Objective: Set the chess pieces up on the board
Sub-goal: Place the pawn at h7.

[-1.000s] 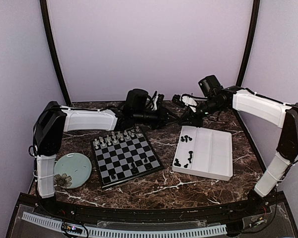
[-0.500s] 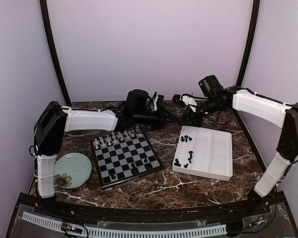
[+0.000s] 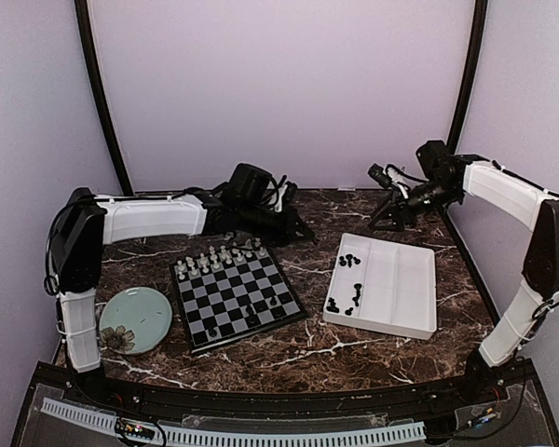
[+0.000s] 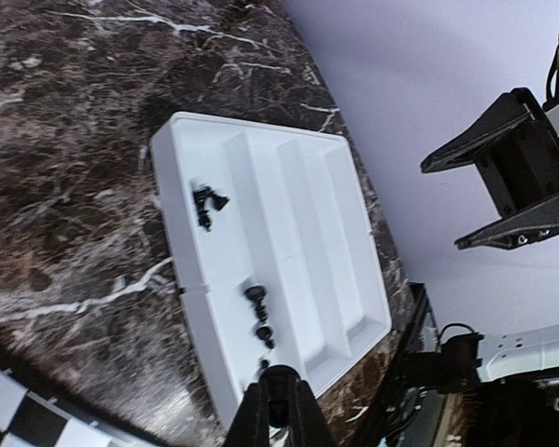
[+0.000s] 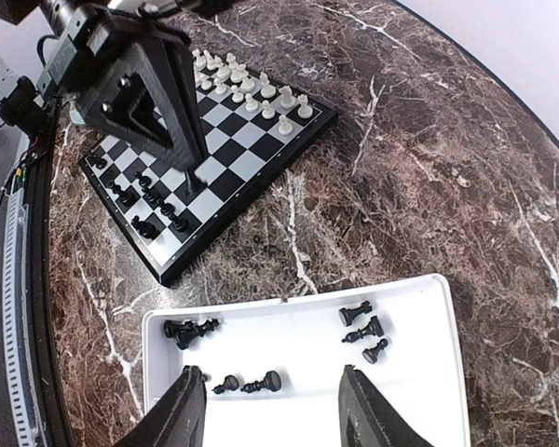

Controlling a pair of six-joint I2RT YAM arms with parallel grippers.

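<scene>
a dark marbled table [image 3: 298, 358] stands before pale lilac walls. the board [image 3: 238, 293] sits left of centre in the top view, with cream chess pieces [image 3: 225, 253] ranked along its far edge and a few black ones [image 3: 261, 307] near its lower edge. more black pieces [image 3: 347, 300] lie in the leftmost compartment of a white tray [image 3: 401, 279] right of centre. a pale-green plate [image 3: 135, 319] lies at lower left. the left gripper [image 4: 278, 382] hangs near the board's far right corner, fingers drawn together; whether they pinch a piece i cannot tell. the right gripper [image 5: 270, 372] hovers at upper right beyond the tray, fingers spread apart.
</scene>
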